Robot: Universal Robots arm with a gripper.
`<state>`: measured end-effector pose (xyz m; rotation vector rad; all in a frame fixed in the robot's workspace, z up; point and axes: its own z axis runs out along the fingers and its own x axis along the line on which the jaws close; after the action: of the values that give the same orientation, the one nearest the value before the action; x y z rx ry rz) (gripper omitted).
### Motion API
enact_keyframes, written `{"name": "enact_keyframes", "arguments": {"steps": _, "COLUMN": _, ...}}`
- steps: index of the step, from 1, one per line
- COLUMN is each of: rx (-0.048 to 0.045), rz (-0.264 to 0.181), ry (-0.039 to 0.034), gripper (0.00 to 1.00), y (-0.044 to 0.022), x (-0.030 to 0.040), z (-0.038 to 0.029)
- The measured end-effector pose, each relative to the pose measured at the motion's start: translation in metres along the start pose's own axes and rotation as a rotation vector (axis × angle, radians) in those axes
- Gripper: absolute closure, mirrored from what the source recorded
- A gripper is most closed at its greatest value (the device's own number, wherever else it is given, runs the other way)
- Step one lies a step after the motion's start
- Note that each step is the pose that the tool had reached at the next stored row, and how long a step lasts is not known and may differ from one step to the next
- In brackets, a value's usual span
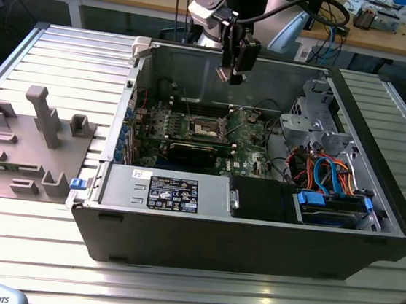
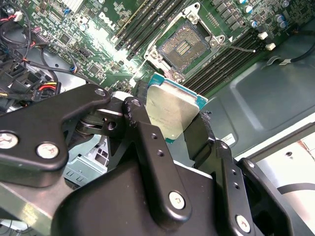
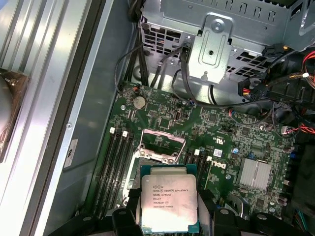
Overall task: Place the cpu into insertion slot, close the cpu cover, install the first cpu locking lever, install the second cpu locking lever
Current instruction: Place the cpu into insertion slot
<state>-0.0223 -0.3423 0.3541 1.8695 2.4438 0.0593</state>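
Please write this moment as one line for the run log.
claw: shut on cpu | place: above the motherboard, cpu not yet seated | insertion slot: empty | cpu cover: open

Open air lies between the held cpu (image 2: 172, 110) and the insertion slot (image 2: 186, 45); the raised cpu cover (image 3: 158, 156) stands beside it
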Motion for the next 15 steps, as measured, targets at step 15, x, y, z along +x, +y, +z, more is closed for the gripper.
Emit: {"name": "enact_keyframes", "arguments": {"steps": 15, "rx": 0.0002, "rz": 0.008, "ry": -0.0005, "gripper": 0.46, "y": 0.0000, "x": 0.0000, "z": 0.0000}}
